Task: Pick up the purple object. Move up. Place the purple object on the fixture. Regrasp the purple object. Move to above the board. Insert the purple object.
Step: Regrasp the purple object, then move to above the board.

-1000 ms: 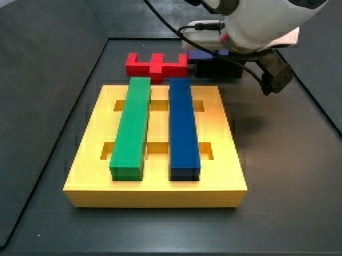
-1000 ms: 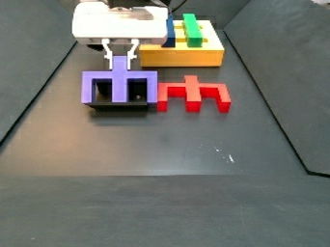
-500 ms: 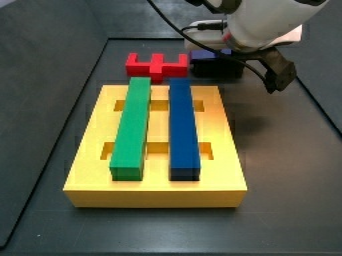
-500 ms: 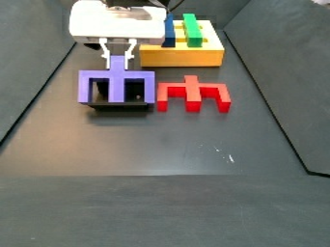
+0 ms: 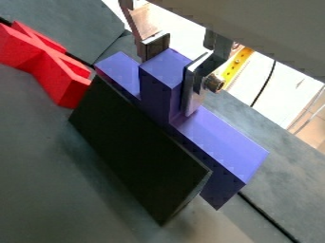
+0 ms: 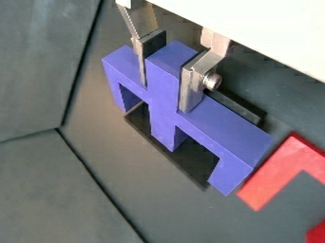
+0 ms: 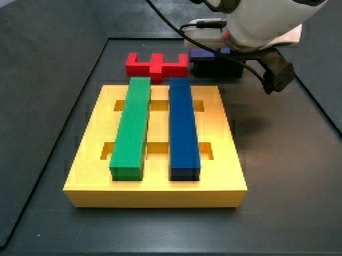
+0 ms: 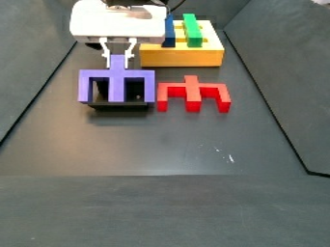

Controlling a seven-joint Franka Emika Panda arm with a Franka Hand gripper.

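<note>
The purple object (image 5: 219, 154) sits on the black fixture (image 5: 127, 142), legs down into the recess, as a wrist view (image 6: 235, 152) and a side view (image 8: 100, 87) also show. My gripper (image 5: 176, 76) reaches down to it at a slant with both fingers against the two sides of the upright middle stem; it looks shut on the stem in both wrist views (image 6: 168, 85). In a side view the gripper (image 8: 123, 66) reaches down onto the piece. The yellow board (image 7: 154, 185) lies apart from the fixture (image 8: 119, 107), with a green bar (image 7: 130, 130) and a long blue bar (image 7: 183, 130) across its slots.
A red notched block (image 8: 194, 95) lies on the floor right beside the fixture, between it and the board's near corner (image 8: 194, 58); it also shows in both wrist views (image 5: 45, 62). Dark walls ring the work floor.
</note>
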